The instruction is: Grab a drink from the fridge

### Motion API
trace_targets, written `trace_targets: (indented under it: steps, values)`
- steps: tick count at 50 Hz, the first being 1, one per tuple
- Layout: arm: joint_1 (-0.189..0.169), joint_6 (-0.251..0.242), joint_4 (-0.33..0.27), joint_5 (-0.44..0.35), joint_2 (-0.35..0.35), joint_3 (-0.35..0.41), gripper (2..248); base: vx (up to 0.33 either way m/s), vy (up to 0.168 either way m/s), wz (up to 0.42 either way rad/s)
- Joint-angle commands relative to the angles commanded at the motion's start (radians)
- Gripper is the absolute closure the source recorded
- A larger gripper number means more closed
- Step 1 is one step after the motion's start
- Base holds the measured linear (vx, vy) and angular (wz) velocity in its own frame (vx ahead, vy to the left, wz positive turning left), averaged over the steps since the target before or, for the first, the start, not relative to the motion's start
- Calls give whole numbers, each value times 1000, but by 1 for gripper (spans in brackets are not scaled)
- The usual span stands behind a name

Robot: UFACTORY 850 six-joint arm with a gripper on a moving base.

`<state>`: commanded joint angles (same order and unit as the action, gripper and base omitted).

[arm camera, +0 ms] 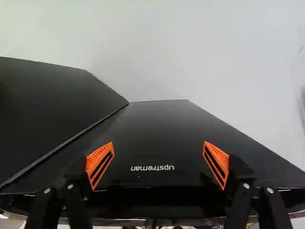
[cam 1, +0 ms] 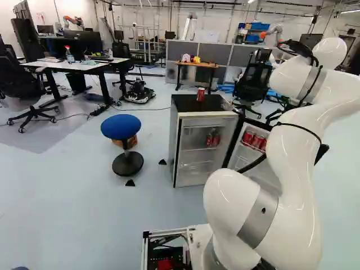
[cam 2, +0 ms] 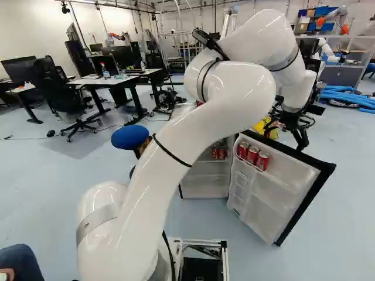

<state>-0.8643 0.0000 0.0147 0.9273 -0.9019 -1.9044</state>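
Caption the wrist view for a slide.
Open gripper facing the dark outer side of the fridge door.

In the right base view, our arm [cam 2: 193,137] mostly hides the can [cam 1: 200,94] atop the fridge [cam 1: 175,149]. In the left, we lose part of the fridge door [cam 2: 281,187].

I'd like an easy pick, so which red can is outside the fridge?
The red can on top of the fridge; the other cans stand inside it or in its door.

White printed word [arm camera: 152,168], on black fridge panel [arm camera: 157,133], illegible lettering on red cans [cam 2: 252,154]
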Motion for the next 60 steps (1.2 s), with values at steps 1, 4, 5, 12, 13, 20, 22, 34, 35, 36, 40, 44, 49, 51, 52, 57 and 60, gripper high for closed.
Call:
trace_targets:
  steps: [1, 4, 5, 12, 13, 20, 22, 34, 35, 36, 40, 44, 49, 51, 52, 57, 60]
  values:
    - [0, 0, 0, 1, 2, 3, 3, 0, 0, 0]
    - [-1, 0, 0, 5, 6, 11, 3, 0, 0, 0]
    - [-2, 0, 0, 6, 8, 13, 3, 0, 0, 0]
    - [-4, 0, 0, 14, 20, 33, 3, 0, 0, 0]
    - [-4, 0, 0, 16, 21, 36, 3, 0, 0, 0]
    - [-6, 0, 0, 24, 34, 57, 3, 0, 0, 0]
    - [-7, 0, 0, 26, 37, 63, 3, 0, 0, 0]
    - [-11, 0, 0, 41, 59, 100, 3, 0, 0, 0]
    - [-11, 0, 0, 42, 61, 103, 3, 0, 0, 0]
    - [-11, 0, 0, 43, 62, 106, 3, 0, 0, 0]
    - [-13, 0, 0, 48, 70, 119, 3, 0, 0, 0]
    - [-14, 0, 0, 53, 77, 132, 3, 0, 0, 0]
    - [-15, 0, 0, 59, 87, 148, 3, 0, 0, 0]
    - [-15, 0, 0, 61, 91, 155, 3, 0, 0, 0]
    - [-15, 0, 0, 62, 93, 158, 3, 0, 0, 0]
    - [-16, 0, 0, 68, 103, 176, 3, 0, 0, 0]
    - [-17, 0, 0, 72, 109, 186, 3, 0, 0, 0]
